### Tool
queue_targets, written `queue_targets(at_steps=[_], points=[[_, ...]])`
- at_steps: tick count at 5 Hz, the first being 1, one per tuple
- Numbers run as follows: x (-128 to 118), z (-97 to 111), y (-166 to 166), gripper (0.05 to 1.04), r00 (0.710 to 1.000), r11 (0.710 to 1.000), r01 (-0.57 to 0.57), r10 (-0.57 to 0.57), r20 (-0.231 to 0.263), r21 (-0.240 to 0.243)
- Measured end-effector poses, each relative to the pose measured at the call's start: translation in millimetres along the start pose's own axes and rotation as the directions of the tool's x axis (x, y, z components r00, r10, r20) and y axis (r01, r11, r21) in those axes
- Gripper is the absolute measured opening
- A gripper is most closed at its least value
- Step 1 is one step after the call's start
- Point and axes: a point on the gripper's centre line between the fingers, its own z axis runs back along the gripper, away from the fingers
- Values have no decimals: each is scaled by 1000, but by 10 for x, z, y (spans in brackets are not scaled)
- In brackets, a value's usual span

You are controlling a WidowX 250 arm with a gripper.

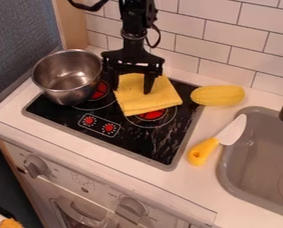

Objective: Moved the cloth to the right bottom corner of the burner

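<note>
Oven front (102, 189) at six o'clock. Yellow cloth (141, 100) on cooktop (123, 144), toward its one o'clock; claw (131, 90) at cloth, fingers wide apart. From cloth: corn (218, 95) at three, knife (232, 130) at four, pot (66, 84) near ten.

The pot (66, 84) stands just beside my claw (131, 88), its tall side blocking a low sweep that way. The tiled wall (215, 42) closes the far side. Toward the sink (256, 164), the corn (218, 95) and knife (218, 140) are 2 low obstacles. I could pass over the stovetop's near right part (167, 144), between the 2 red dials (109, 128) and the knife.
</note>
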Motion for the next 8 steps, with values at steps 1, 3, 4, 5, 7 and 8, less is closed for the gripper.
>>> queue_targets(at_steps=[1, 3, 4, 5, 7, 8], points=[[-55, -27, -49, 1000, 1000, 1000, 13, -13, -8, 3], [-155, -75, -70, 1000, 1000, 1000, -1, 1, -4, -2], [-216, -76, -58, 1000, 1000, 1000, -10, 10, -10, 0], [-300, -70, -67, 999, 1000, 1000, -22, 22, -15, -4], [-563, -38, -100, 999, 999, 1000, -20, 20, -25, -8], [-729, -3, -116, 999, 999, 1000, -7, 7, -36, -8]])
